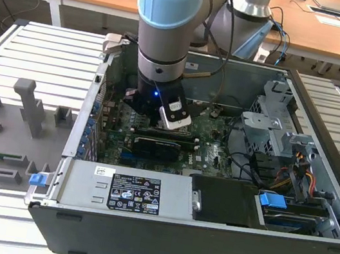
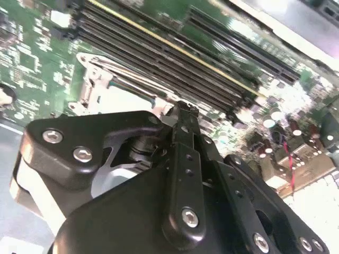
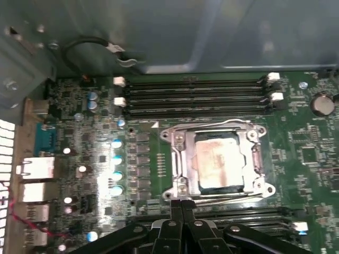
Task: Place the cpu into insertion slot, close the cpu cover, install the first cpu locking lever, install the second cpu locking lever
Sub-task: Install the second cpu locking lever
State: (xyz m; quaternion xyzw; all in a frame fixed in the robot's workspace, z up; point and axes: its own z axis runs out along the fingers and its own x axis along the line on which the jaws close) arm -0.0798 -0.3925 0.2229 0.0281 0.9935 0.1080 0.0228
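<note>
Arm (image 1: 163,28) reaches down into the open computer case (image 1: 201,250), which lies on a slatted metal table (image 1: 37,59). In the exterior view the gripper (image 1: 158,120) sits low over the green motherboard (image 1: 208,150), toward the case's back wall; arm and wrist body cover the socket area there, so the task parts cannot be made out from this angle.

First wrist view gives the clear look. The insertion slot (image 3: 216,159) lies in the middle of the motherboard (image 3: 79,137), between two banks of long black memory slots (image 3: 196,95). The cpu (image 3: 218,161) sits inside it, silvery-grey top up and flat. The cpu cover (image 3: 183,159) is down around the chip, its square opening framing the metal top. A thin wire lever (image 3: 222,197) runs along the socket edge nearest the gripper; whether it is latched I cannot tell. The gripper (image 3: 181,203) shows as two black fingers pressed together with no gap and nothing between them, tips just beside that socket edge, at or close to the lever; contact is not resolvable.

Second wrist view looks past the gripper's black linkage (image 2: 180,174). The fingers meet at the tip (image 2: 183,111), right at the rim of the insertion slot (image 2: 106,84); most of the socket is hidden behind the gripper body. Memory slots (image 2: 175,58) run diagonally beyond.

A grey fixture block tray (image 1: 6,132) rests on the table at the exterior view's left, outside the case.
</note>
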